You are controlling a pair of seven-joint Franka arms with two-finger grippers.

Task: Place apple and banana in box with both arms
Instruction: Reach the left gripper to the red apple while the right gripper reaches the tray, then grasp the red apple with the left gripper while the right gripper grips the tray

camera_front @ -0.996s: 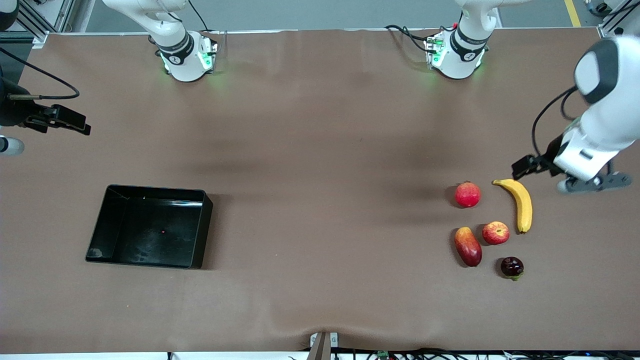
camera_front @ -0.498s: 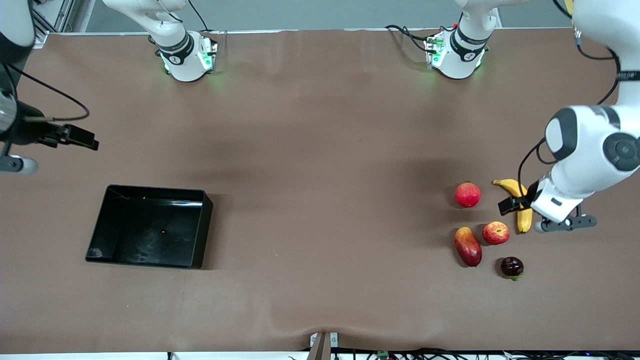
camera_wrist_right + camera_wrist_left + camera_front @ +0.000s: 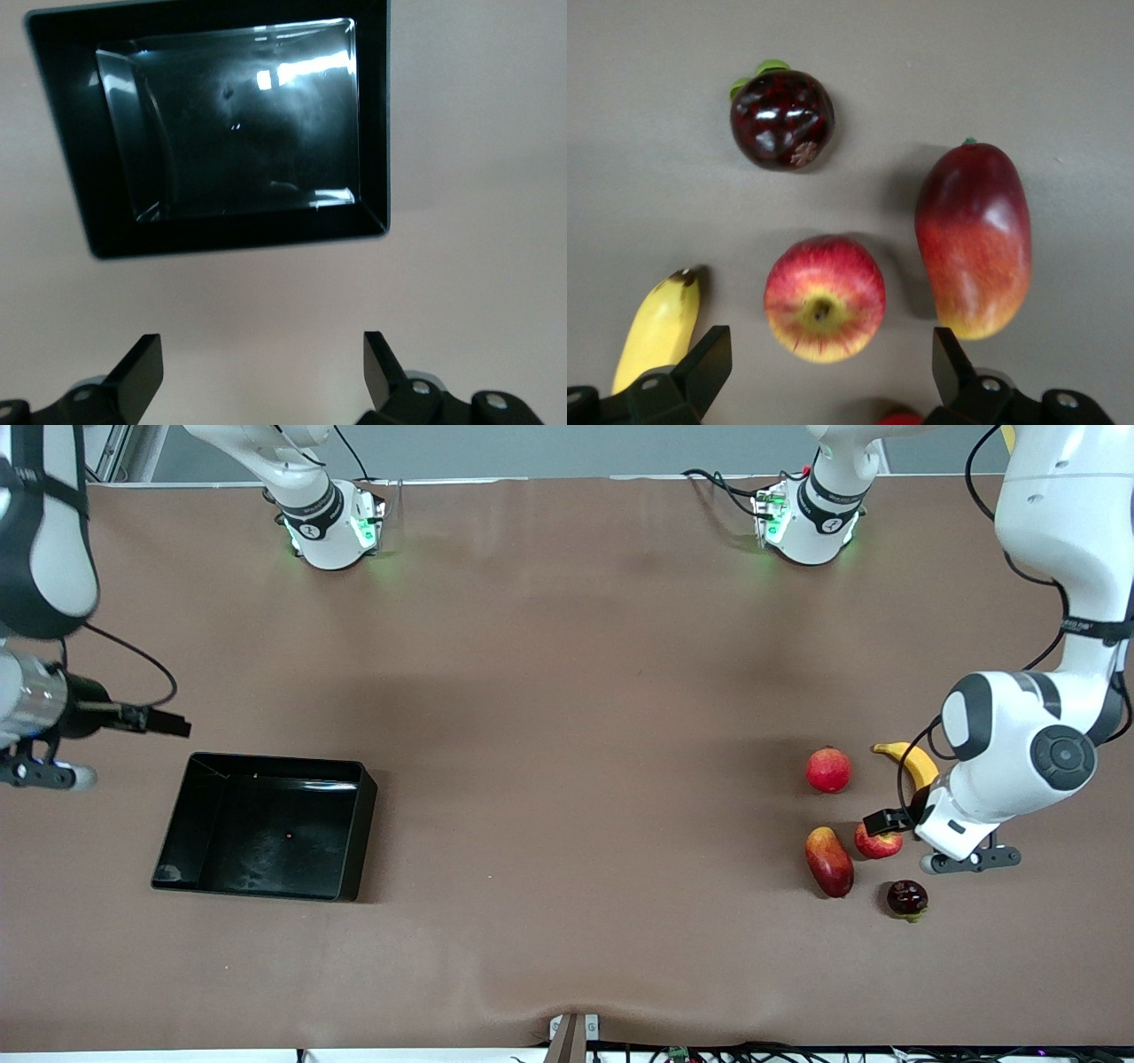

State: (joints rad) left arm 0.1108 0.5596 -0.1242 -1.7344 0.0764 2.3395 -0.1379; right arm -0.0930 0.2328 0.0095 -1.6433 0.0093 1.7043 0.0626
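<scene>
Nothing is packed yet: your box (image 3: 266,828) sits empty toward the right arm's end of the table. The apple (image 3: 875,843) and banana (image 3: 911,760) lie on the table at the left arm's end, beside a mango (image 3: 829,861). Your left gripper (image 3: 824,372) hangs over the apple, jaws wide and empty. Your right gripper (image 3: 262,376) hovers by the box, also wide open. Both picks remain.
</scene>
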